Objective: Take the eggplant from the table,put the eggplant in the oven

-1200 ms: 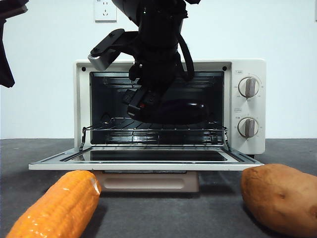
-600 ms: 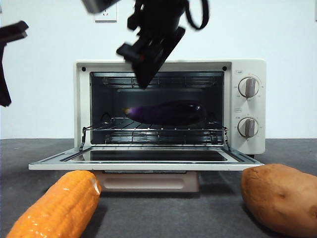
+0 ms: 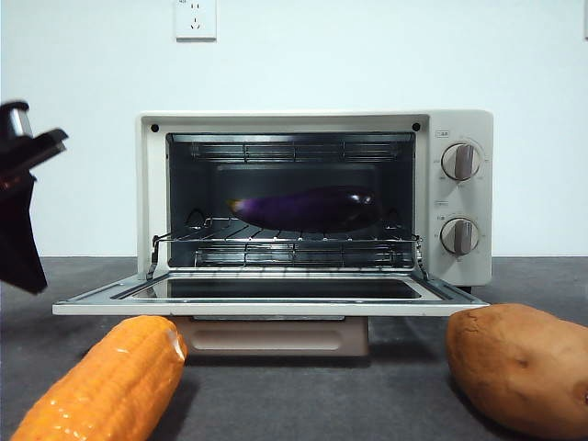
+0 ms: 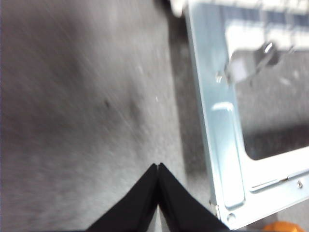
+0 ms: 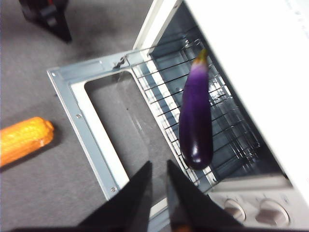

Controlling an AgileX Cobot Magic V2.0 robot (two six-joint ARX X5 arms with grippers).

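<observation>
Right gripper (image 5: 158, 170) hangs high above the oven's (image 3: 464, 124) open front, its two black jaws a narrow gap apart with nothing between them. Just beyond those jaw tips, toward the oven's cavity, the eggplant (image 5: 195, 118) lies lengthwise on the wire rack (image 5: 219, 126), apart from the gripper, its pale stem tip pointing away from the knobs (image 5: 235, 210). In the front view the eggplant (image 3: 308, 207) rests on that rack (image 3: 285, 243) inside the cavity, stem tip toward the side away from the knobs (image 3: 459, 162).

Left gripper (image 4: 158, 170) has its jaws pressed together, holding nothing, and hovers over the dark grey table (image 4: 72, 111) beside the edge of the lowered oven door (image 4: 217, 121); this wrist picture is blurred. In the front view a black arm part (image 3: 20, 207) shows at the side edge, beside the oven, and the right wrist view catches a dark piece of it (image 5: 46, 17) on the far side of the door (image 5: 91, 140) from the right gripper.

On the table (image 3: 367, 404), in front of the open door (image 3: 266, 299), an orange corn cob (image 3: 101, 381) lies to one side and a brown sweet potato (image 3: 519, 363) to the other, both well below and apart from the right gripper. The corn cob (image 5: 24, 139) also shows beside the door's corner. Behind the oven stands a plain white wall (image 3: 83, 73) with a white socket (image 3: 196, 18).
</observation>
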